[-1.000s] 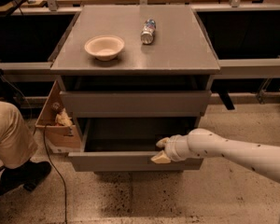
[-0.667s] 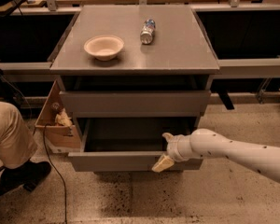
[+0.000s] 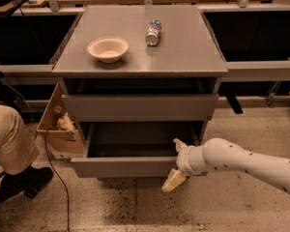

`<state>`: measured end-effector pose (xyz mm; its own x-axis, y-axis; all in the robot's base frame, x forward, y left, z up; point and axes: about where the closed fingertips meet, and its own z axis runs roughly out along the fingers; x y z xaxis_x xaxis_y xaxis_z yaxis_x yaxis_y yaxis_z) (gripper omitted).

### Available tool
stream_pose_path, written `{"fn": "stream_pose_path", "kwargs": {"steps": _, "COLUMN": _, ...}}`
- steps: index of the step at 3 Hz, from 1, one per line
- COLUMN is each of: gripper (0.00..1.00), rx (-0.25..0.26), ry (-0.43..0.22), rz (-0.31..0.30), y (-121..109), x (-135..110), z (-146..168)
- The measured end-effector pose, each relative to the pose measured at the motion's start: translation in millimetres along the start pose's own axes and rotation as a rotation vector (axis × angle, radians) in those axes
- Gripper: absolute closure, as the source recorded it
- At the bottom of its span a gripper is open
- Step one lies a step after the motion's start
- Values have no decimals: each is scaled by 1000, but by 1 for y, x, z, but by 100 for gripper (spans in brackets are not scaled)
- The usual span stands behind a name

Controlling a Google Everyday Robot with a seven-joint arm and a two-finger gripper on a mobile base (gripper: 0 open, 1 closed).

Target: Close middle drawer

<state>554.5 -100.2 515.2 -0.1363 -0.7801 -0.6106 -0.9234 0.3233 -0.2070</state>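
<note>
The middle drawer (image 3: 125,167) stands pulled out at the lower centre of the frame. Its grey inside shows beneath the top drawer (image 3: 140,108), which sits far less extended. Its flat front runs left to right, so closing it means travel straight back, toward the upper part of the frame.

The gripper (image 3: 177,162) is at the right end of that front, lower centre-right. Its 2 fingers (image 3: 174,180) are spread wide, 1 above the front's top edge and 1 below its bottom edge. I cannot tell whether they touch the panel. Most of the drawer lies left of and behind the fingers, so a push from this off-centre spot may skew it.

On the counter (image 3: 183,57) above rest a paper bowl (image 3: 108,49) and a can (image 3: 153,32) lying on its side.
</note>
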Motion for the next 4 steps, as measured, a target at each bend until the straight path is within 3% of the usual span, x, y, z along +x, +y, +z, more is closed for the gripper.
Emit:
{"fn": "stream_pose_path", "kwargs": {"steps": 1, "gripper": 18, "rx": -47, "ry": -10, "rz": 24, "y": 31, "x": 14, "z": -7}}
{"fn": "stream_pose_path", "kwargs": {"steps": 2, "gripper": 47, "rx": -77, "ry": -31, "rz": 49, "y": 53, "x": 28, "z": -15}}
{"fn": "stream_pose_path", "kwargs": {"steps": 4, "gripper": 94, "rx": -92, "ry": -90, "rz": 88, "y": 64, "x": 46, "z": -12}}
